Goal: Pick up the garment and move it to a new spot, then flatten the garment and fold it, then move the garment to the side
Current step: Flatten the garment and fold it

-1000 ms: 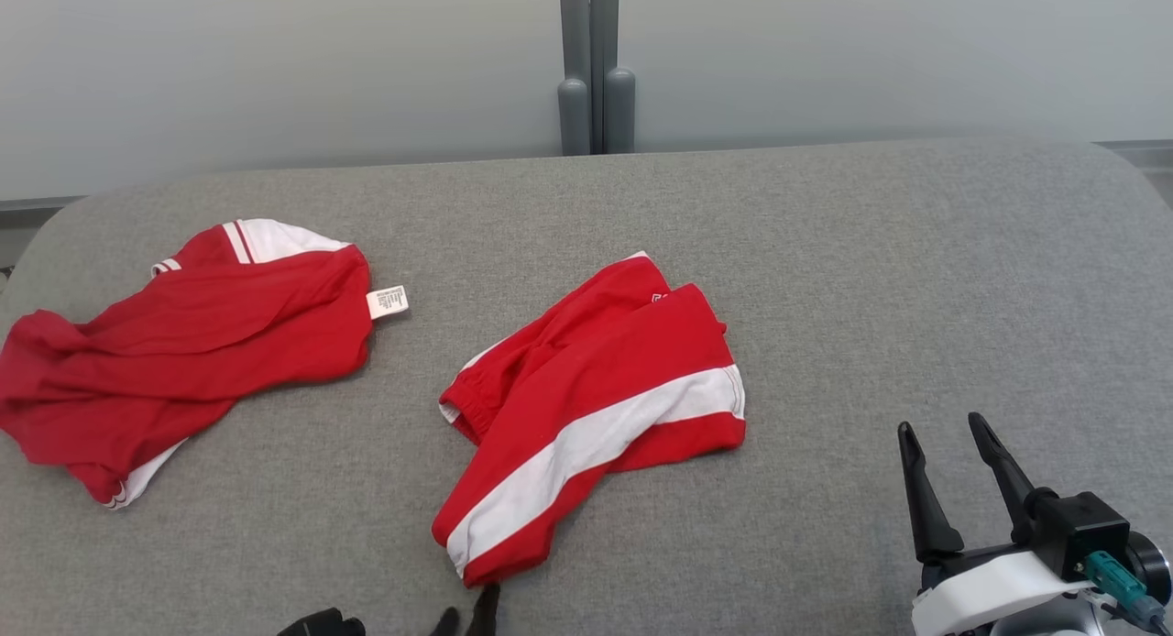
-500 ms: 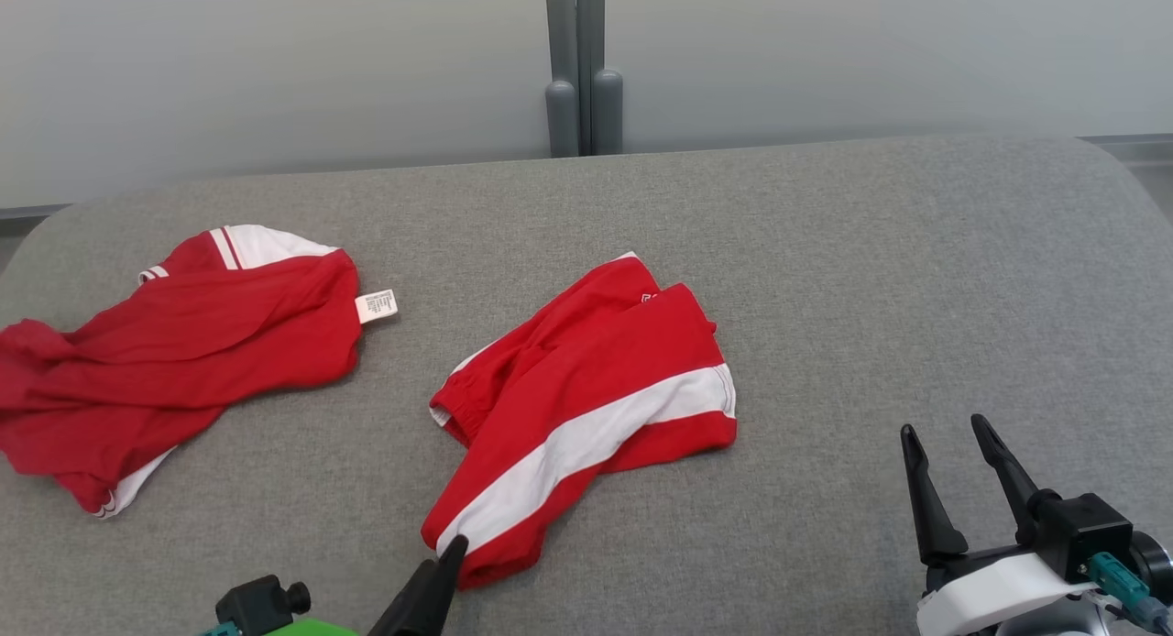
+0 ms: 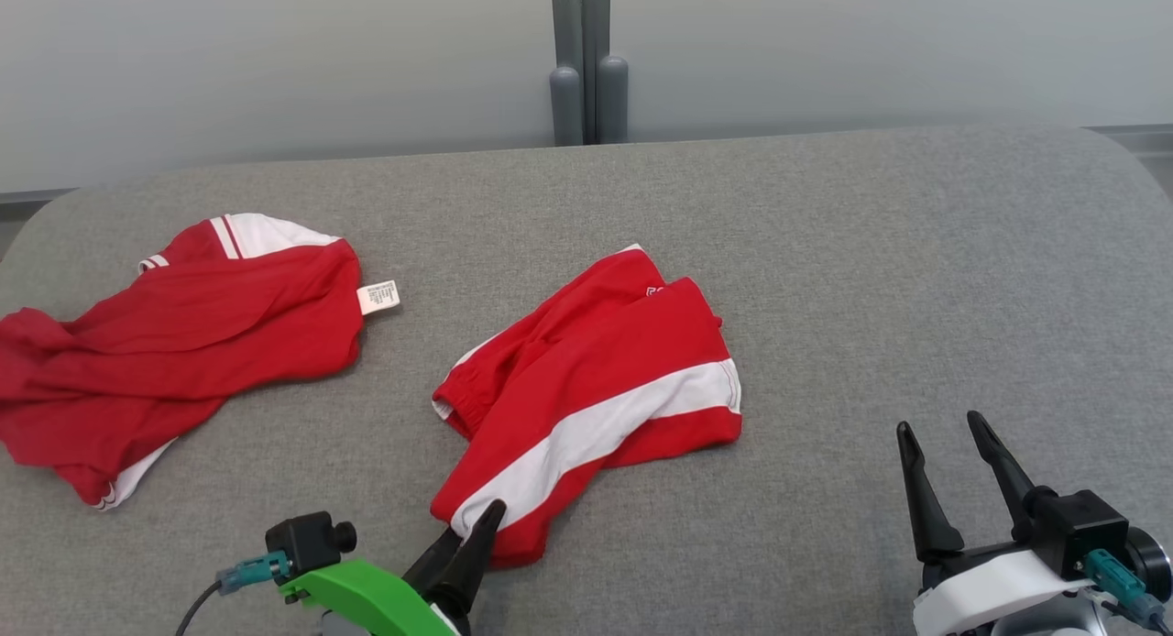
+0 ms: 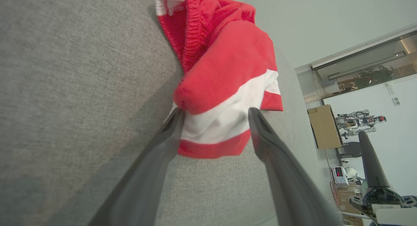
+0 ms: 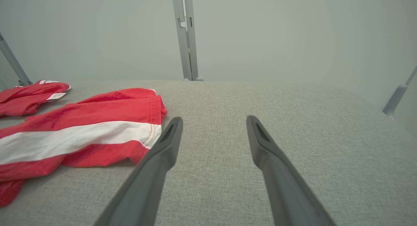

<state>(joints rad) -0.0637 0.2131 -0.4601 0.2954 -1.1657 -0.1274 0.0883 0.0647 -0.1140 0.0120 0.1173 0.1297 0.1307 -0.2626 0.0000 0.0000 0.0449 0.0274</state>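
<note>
My left gripper (image 4: 216, 112), jaws apart, bracketed the near hem of the shorts (image 3: 596, 379); my right gripper (image 3: 938, 422), likewise spread, stood well apart.

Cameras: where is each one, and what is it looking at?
Head view: on the head, looking down at the grey surface, striped shorts and another red garment; left gripper and right gripper show.
Left wrist view: on the left arm, looking along its open fingers at the shorts.
Right wrist view: on the right arm, looking past its open fingers toward the wall.
All see the shorts.
</note>
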